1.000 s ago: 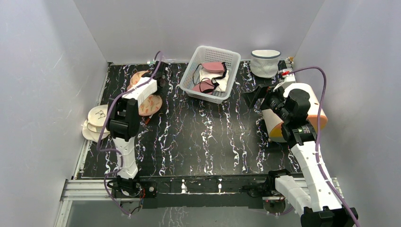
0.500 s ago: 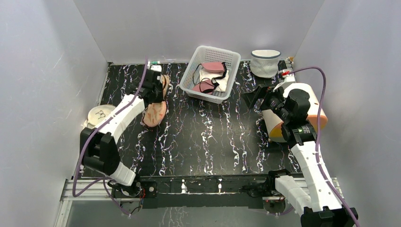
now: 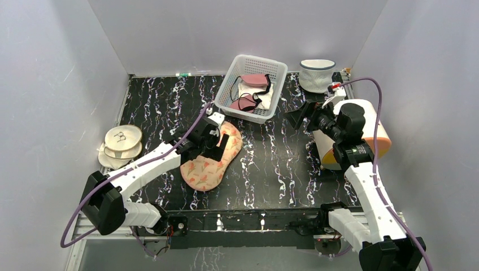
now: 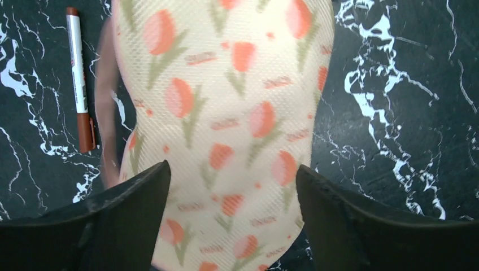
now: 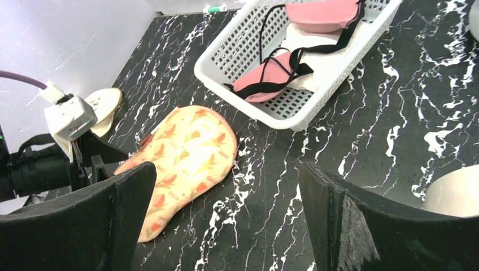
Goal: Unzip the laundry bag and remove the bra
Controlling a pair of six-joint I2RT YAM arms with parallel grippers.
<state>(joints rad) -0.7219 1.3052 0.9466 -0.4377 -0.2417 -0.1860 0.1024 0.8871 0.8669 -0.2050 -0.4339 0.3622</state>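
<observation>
Peach laundry bag [image 3: 202,170] (closed), left gripper [image 4: 231,169] spread above

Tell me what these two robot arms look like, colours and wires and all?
Both the left arm and right arm have white shell segments joined by black motor joints. A purple cable runs along each. The left gripper and right gripper each have two thick, matte black, wedge-shaped fingers.

Surface [image 3: 271,164]: black marble-look top, white veins streaking right across it.
Back wall [image 3: 169,34]: plain pale grey-lilac panel.
Left wall [image 3: 51,84]: same pale panel, faint scuffs catching the light.
Right wall [image 3: 429,68]: same again, boxing the space in.
Near edge: silver metal rail [image 3: 101,224] along the front.
Light: soft and even.
</observation>
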